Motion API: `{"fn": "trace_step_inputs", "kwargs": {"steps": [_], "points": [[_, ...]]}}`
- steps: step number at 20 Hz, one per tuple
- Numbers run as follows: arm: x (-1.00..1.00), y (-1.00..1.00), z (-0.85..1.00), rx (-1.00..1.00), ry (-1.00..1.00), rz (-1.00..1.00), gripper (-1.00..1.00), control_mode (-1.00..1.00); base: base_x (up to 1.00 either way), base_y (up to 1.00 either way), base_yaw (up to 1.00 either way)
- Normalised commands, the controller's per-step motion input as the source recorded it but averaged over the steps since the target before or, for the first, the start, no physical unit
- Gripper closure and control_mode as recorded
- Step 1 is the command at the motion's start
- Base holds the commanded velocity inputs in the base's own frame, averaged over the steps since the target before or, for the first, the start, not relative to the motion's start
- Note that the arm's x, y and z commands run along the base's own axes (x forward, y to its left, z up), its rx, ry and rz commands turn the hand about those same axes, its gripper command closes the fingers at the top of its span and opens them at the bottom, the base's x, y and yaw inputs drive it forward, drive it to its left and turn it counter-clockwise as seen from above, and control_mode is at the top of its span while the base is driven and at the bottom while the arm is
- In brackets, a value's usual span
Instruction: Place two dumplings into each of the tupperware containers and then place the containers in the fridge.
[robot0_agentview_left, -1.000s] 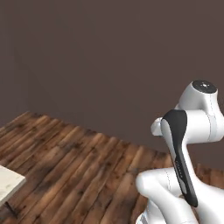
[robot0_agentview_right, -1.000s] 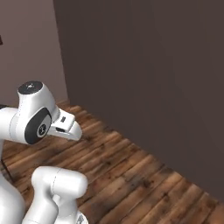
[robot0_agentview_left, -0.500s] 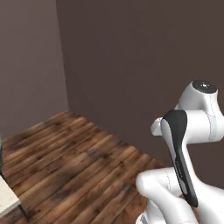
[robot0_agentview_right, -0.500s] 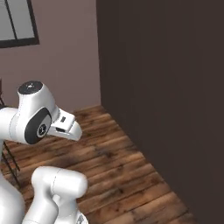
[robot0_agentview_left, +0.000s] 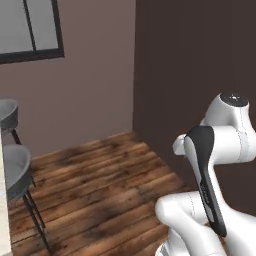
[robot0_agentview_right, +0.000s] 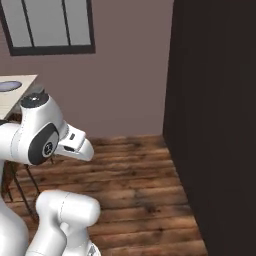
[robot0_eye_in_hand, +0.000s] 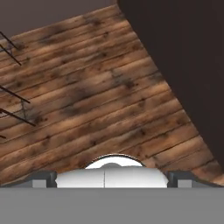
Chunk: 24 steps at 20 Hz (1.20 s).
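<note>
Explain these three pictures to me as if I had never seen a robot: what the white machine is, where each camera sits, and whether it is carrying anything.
The white machine is a robot arm with dark joints, mounted on a base that can drive around a rendered kitchen. Two cameras ride on that base behind the arm: the left one sees the arm at its lower right, the right one sees the same arm at its lower left. The third camera sits on the hand and looks down along it.

Around it lie a wooden plank floor, a pinkish wall with a dark-framed window, and a tall dark wall on the right. Grey stools on thin black legs stand at the left, beside a pale counter edge that carries a flat round plate.

The jaws stand wide open and hold nothing. No food or containers are in sight.
</note>
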Motion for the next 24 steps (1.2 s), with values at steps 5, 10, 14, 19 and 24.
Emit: {"fn": "trace_step_inputs", "kwargs": {"steps": [5, 10, 14, 19, 24], "points": [[0.0, 0.0, 0.0, 0.0, 0.0, 0.0, -1.0, 1.0, 0.99, -0.3, 0.64], [0.0, 0.0, 0.0, 0.0, 0.0, 0.0, -1.0, 1.0, 0.87, -0.33, 0.66], [0.0, 0.0, 0.0, 0.0, 0.0, 0.0, -1.0, 1.0, 0.72, -0.42, 0.64], [0.0, 0.0, 0.0, 0.0, 0.0, 0.0, -1.0, 1.0, 0.26, -0.64, 0.62], [0.0, 0.0, 0.0, 0.0, 0.0, 0.0, -1.0, 1.0, 0.19, -0.7, 0.59]]}}
